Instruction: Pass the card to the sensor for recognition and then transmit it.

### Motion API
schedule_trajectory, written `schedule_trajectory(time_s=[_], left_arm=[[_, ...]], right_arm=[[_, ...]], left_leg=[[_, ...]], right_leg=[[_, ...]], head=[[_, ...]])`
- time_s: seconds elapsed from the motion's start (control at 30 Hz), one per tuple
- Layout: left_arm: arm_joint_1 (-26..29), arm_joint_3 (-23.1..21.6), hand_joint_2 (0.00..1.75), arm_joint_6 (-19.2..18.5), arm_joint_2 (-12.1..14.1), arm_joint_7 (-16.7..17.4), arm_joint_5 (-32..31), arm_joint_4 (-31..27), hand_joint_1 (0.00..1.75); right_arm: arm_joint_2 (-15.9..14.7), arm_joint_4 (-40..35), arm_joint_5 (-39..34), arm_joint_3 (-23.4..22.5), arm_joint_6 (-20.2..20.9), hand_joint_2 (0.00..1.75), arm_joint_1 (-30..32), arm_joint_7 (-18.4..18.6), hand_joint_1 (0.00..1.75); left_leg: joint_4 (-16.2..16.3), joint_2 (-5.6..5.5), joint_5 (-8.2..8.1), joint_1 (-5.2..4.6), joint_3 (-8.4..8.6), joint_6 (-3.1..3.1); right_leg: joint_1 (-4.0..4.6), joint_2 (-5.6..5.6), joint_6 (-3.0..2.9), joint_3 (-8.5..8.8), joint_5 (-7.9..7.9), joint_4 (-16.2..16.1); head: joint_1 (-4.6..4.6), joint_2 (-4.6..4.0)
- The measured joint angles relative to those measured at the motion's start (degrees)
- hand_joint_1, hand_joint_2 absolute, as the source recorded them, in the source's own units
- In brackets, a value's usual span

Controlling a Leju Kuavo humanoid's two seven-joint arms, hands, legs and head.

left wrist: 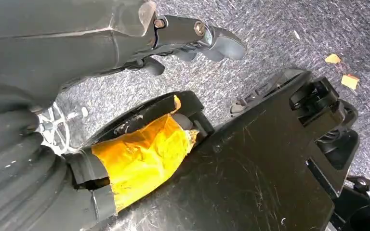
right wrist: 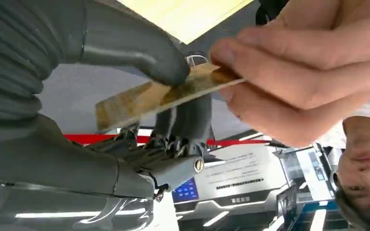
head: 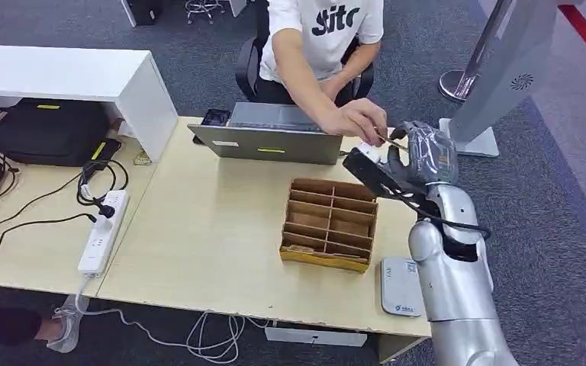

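Observation:
My right hand (head: 420, 156) is raised above the table's far right, beyond the cardboard divider box. It pinches a thin brownish card (right wrist: 159, 94) between its grey thumb (right wrist: 139, 50) and a dark finger. A person's hand (head: 359, 120) reaches across from behind the laptop and grips the card's other end with thumb and fingers (right wrist: 289, 72). In the head view the card (head: 391, 140) is a thin sliver between the two hands. The white card sensor (head: 400, 286) lies flat near the table's front right edge. My left hand (left wrist: 192, 36) hangs over the carpet with nothing in it.
A cardboard divider box (head: 330, 223) stands mid-table. A grey laptop (head: 271, 137) sits at the far edge before the seated person. A power strip (head: 103, 229) and cables lie at the left. A grey kiosk (head: 503, 69) stands at the right.

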Motion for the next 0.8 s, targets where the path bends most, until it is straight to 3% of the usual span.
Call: schedule_trajectory(time_s=[0.43, 0.8], left_arm=[[0.2, 0.0, 1.75, 0.5, 0.0, -0.3, 1.8, 0.0, 0.0], [0.8, 1.8, 1.75, 2.2, 0.1, -1.7, 5.9, 0.0, 0.0]], right_arm=[[0.3, -5.3, -2.9, 1.3, 0.7, 1.75, 3.3, -4.5, 1.75], [-1.7, -23.3, -16.0, 8.1, 0.1, 1.75, 20.1, -7.8, 1.75]], left_leg=[[0.0, -0.01, 0.0, 0.0, -0.01, 0.0], [0.0, -0.02, -0.09, 0.0, -0.06, 0.02]], right_leg=[[0.0, -0.01, 0.0, 0.0, 0.0, 0.0], [0.0, -0.02, -0.01, -0.05, -0.09, 0.0]], head=[[0.02, 0.0], [0.02, 0.0]])
